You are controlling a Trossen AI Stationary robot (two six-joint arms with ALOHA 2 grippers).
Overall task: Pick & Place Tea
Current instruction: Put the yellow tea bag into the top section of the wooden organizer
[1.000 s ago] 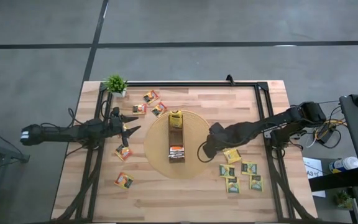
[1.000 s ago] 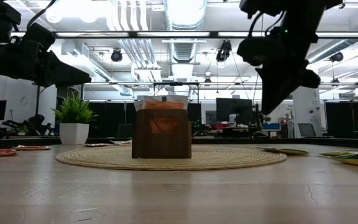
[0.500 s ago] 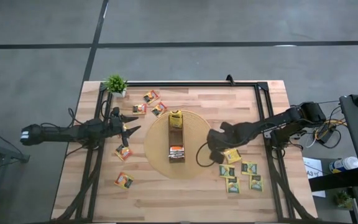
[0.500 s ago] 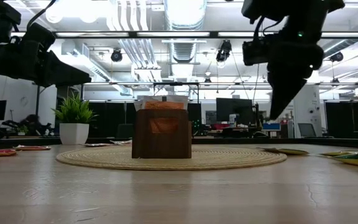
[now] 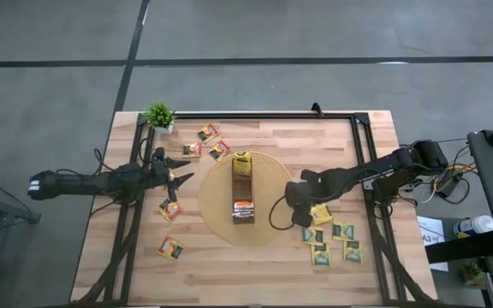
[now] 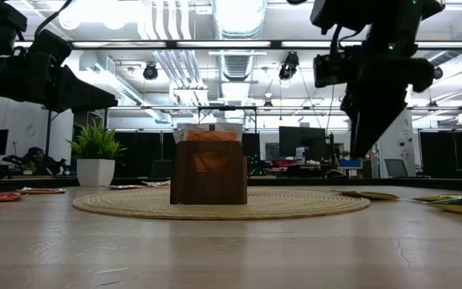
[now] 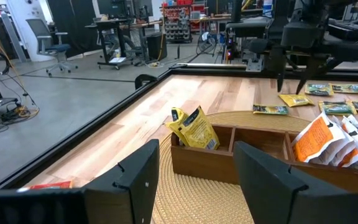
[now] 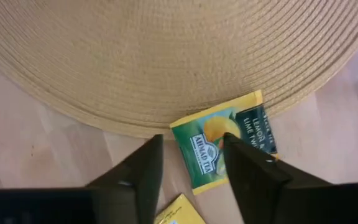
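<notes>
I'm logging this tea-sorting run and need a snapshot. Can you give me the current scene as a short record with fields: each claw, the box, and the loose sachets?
left claw: open, empty, waiting over the table's left side
right claw: open, poised above a green sachet lying at the round mat edge
box: on the mat, yellow sachets at one end, orange at the other
orange sachets: loose on the left side of the table
yellow-green sachets: loose cluster on the right side
plant: far left corner
</notes>
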